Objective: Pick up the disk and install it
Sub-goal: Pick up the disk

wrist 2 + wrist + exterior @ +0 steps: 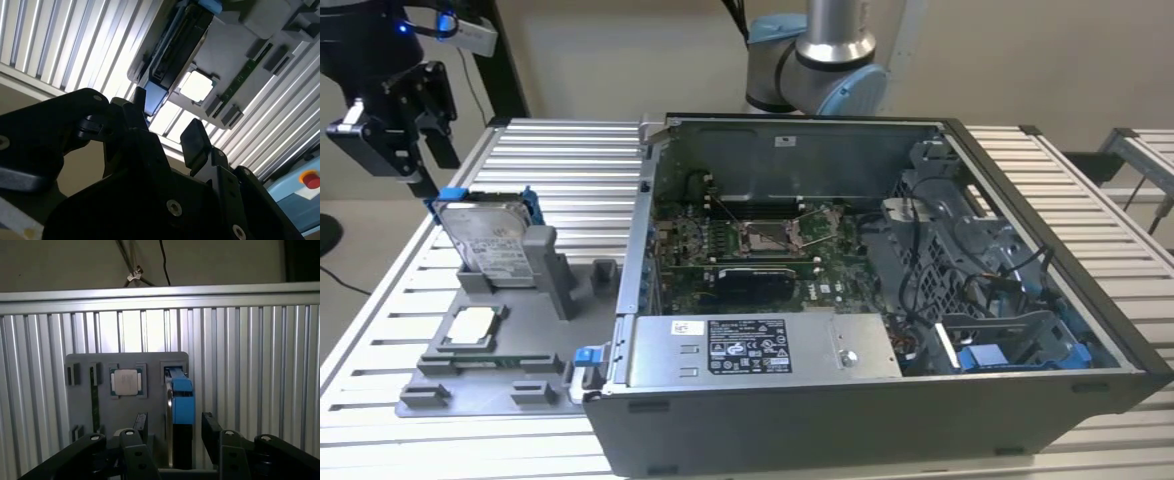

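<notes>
The disk [490,238] stands on edge in a slot of the grey holder plate [467,392], on the exterior view's left, its white label facing out and a blue carrier around it. My black gripper [427,178] hangs open just above and behind the disk's top corner, apart from it. In the first wrist view the disk's thin edge with the blue carrier [182,402] lies between the two spread fingers [212,430]. In the second wrist view the gripper [165,125] is open, with the disk [172,47] beyond the fingertips.
A small square silver chip [471,326] and a green memory stick [93,390] also sit on the holder plate. The open computer case [881,400] takes up the middle and right of the slatted table, with a grey box [747,345] at its front and blue-clipped bays [987,355].
</notes>
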Available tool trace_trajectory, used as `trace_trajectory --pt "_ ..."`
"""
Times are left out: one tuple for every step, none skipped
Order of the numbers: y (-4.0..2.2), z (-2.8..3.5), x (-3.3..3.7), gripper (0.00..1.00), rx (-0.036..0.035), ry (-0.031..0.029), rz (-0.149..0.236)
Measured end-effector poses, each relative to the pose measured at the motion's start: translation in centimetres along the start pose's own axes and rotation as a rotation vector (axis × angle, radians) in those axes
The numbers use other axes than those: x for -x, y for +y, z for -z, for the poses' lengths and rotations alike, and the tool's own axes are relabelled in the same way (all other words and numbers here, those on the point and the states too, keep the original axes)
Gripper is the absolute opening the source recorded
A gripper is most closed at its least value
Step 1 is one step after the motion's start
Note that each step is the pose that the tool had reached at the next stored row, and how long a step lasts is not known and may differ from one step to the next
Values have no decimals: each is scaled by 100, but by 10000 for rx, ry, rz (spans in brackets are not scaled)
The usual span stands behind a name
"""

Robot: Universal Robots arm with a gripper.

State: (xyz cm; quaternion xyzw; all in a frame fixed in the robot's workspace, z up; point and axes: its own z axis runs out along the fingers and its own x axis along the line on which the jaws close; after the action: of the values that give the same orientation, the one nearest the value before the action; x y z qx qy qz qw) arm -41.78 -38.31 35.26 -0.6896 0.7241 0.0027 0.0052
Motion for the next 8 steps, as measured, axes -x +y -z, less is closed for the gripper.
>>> trace_trajectory --pt "0 -9 0 100 -1 0 0" --pt "0 -19 0 100 0 0 -1" --pt "0 -28 0 100 0 0 0" --pt "0 -39 0 100 0 0 0" --pt "0 -48 0 100 0 0 0" --pt "0 -57 -1 100 0 0 0" --pt "0 -66 -1 100 0 0 0" --pt "0 -75 0 100 0 0 0"
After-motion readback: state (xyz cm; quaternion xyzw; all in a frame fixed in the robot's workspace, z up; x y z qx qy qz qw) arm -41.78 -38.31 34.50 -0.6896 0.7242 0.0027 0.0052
